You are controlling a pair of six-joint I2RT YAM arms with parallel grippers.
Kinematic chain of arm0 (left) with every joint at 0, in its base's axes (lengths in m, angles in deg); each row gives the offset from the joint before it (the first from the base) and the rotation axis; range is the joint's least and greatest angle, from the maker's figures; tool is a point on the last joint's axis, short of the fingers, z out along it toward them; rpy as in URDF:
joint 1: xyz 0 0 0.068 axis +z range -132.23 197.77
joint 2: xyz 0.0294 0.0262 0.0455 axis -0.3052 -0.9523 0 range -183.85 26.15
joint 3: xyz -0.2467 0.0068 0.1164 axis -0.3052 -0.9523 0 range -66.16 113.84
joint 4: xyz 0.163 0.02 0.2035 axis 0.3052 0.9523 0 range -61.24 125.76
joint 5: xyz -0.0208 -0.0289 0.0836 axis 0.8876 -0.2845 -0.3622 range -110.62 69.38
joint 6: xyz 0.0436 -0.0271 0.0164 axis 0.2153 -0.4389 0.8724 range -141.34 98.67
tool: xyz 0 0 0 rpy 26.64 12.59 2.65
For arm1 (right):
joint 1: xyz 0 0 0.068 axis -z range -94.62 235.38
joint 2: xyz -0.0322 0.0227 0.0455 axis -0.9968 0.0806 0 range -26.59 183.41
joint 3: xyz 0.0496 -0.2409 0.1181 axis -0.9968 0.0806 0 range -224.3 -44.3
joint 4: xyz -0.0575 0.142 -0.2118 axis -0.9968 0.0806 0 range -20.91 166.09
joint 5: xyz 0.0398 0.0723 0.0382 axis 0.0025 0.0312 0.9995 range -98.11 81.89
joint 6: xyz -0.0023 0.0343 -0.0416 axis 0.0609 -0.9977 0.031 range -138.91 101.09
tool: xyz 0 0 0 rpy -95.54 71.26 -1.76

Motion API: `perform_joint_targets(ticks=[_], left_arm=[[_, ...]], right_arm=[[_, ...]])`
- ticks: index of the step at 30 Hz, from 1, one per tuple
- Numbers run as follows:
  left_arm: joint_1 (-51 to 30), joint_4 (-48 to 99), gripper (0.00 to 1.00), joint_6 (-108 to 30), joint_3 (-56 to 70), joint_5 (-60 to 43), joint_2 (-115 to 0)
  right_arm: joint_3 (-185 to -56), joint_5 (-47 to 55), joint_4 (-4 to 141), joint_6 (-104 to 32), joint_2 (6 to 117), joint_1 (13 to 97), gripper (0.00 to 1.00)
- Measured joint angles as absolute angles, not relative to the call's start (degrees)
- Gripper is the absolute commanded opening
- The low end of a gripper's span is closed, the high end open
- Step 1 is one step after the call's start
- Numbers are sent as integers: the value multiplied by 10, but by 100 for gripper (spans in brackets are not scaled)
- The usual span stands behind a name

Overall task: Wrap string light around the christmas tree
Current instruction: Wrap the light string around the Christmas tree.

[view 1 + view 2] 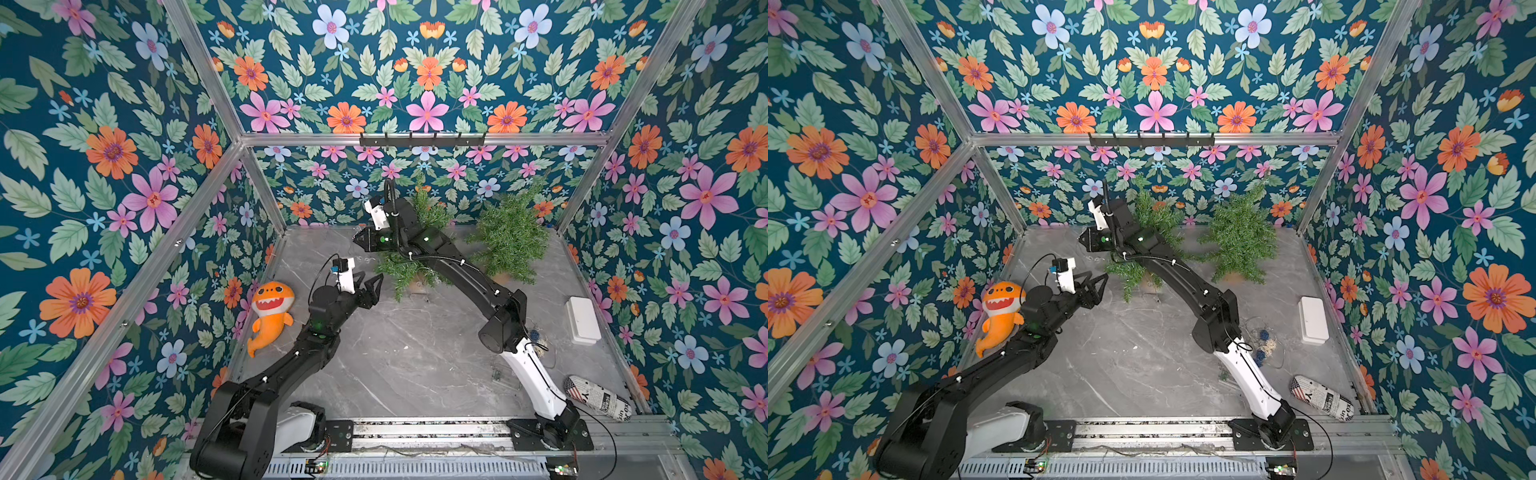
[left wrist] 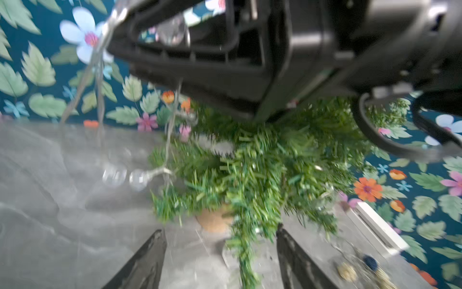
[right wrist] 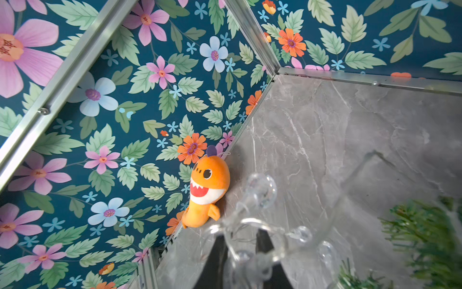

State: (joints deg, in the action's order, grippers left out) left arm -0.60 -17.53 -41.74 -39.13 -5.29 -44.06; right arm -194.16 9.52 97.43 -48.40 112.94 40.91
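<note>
Beside upright christmas tree [image 1: 434, 214], right hand [image 1: 355, 240] pinching dangling string light [image 3: 260, 190], left hand [image 1: 372, 277] spread

Top views give you the christmas tree [image 1: 399, 272] from high above; left wrist faces it close, right wrist clips it.

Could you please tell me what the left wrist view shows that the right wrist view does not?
Only the left wrist view shows the brown base of the christmas tree, the white box and the open fingers of the left gripper. Only the right wrist view shows the orange shark plush. Both show the string light, the tree's green branches and the marble tabletop.
</note>
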Motion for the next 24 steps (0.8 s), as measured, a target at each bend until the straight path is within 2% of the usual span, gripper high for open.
perform_joint_targets(ticks=[5, 12, 16, 18, 21, 24], left_arm=[[-6, -210, 61, -385, -382, -111, -455], [0, -214, 60, -351, -359, -138, -490], [14, -224, 54, -345, -342, -146, -512], [20, -230, 48, -345, -334, -146, -521], [21, -240, 26, -345, -322, -133, -533], [21, -238, 14, -345, -317, -116, -532]], right_arm=[[-1917, 100, 963, -498, 1112, 405, 0], [-1901, 114, 946, -517, 1106, 398, 2], [-1884, 125, 937, -525, 1098, 394, 3], [-1877, 128, 929, -530, 1094, 393, 6], [-1873, 129, 924, -537, 1091, 393, 12], [-1876, 135, 924, -541, 1091, 395, 24]])
